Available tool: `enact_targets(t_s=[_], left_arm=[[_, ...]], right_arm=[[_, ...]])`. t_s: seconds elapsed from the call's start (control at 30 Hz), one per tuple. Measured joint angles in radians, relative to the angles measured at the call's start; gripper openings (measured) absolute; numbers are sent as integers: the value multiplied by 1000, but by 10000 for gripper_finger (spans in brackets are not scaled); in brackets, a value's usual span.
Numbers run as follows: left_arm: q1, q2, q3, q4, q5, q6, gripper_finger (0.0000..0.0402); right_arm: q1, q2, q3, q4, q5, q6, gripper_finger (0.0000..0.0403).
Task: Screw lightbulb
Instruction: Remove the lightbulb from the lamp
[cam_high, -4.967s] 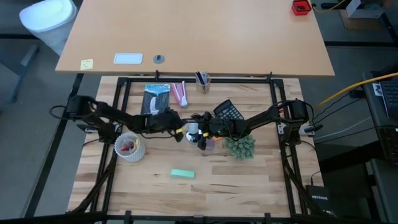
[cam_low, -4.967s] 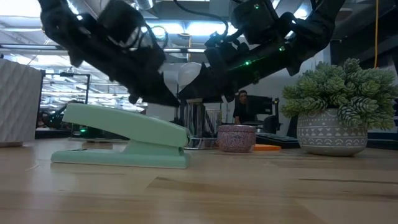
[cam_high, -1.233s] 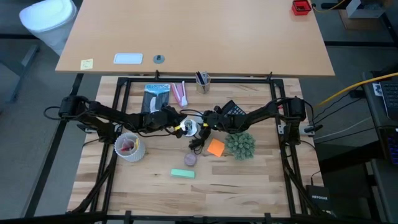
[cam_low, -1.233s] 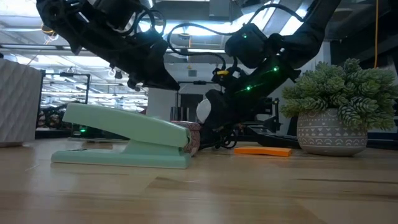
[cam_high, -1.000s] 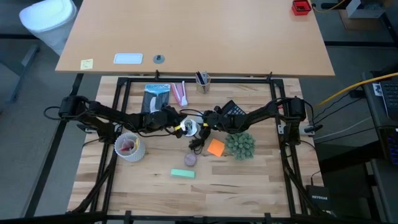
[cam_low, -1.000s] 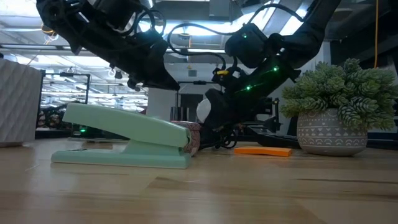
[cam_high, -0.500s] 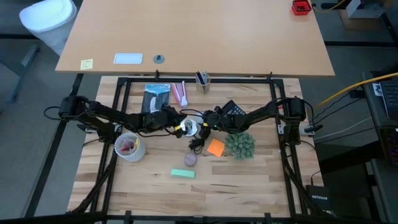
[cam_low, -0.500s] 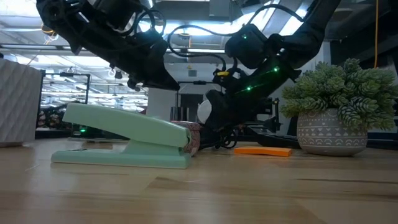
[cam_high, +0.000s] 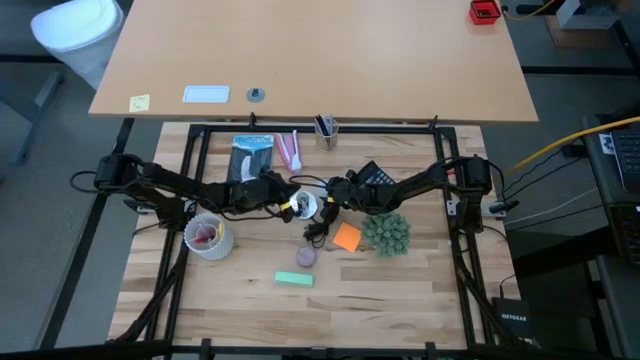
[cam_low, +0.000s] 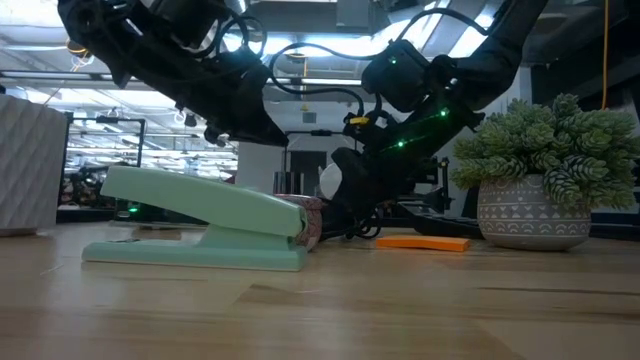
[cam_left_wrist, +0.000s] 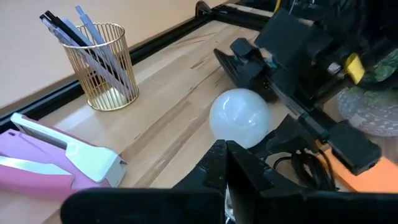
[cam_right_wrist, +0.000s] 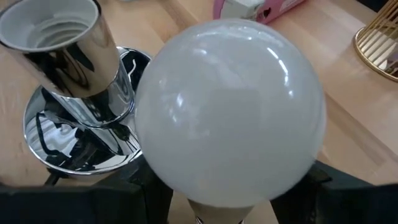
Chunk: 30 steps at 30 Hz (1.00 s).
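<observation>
The lightbulb (cam_right_wrist: 230, 115), a frosted-white globe, sits between the fingers of my right gripper (cam_high: 312, 205) near the middle of the table. It also shows in the left wrist view (cam_left_wrist: 239, 118) and the low view (cam_low: 329, 181). Beside it a shiny chrome socket (cam_right_wrist: 55, 38) stands open end up on a round chrome disc (cam_right_wrist: 81, 146) with a black cord. My left gripper (cam_high: 288, 207) hovers just left of the bulb, shut (cam_left_wrist: 225, 163), with nothing seen between its fingers. My right gripper pinches the bulb's globe between its two fingers, one on each of its lower sides (cam_right_wrist: 155, 177). The fingers come slanting down from the table's right. The bulb is held with its globe up and its narrow neck (cam_right_wrist: 217, 214) down, clear of the table beside the socket.
An orange pad (cam_high: 347, 237), a potted plant (cam_high: 387, 234) and a black calculator (cam_high: 368, 178) lie by the right arm. A purple lump (cam_high: 306, 256) and a green stapler (cam_high: 293, 279) lie nearer. Also there: a white cup (cam_high: 208, 236), a wire pen holder (cam_high: 326, 130), a pink stapler (cam_high: 289, 150).
</observation>
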Motion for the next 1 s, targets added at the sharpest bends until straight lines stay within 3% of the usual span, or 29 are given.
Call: enact_targets(t_s=[0.3, 0.7, 1.0], left_arm=[[-61, -212, 0, -71, 0, 12, 0], [-93, -519, 2, -431, 0, 15, 0], [-93, -723, 2, -476, -1, 119, 0]], right_arm=[[0, 0, 0, 0, 0, 0, 214], [0, 0, 0, -22, -20, -1, 217], [0, 0, 1, -20, -16, -7, 274]])
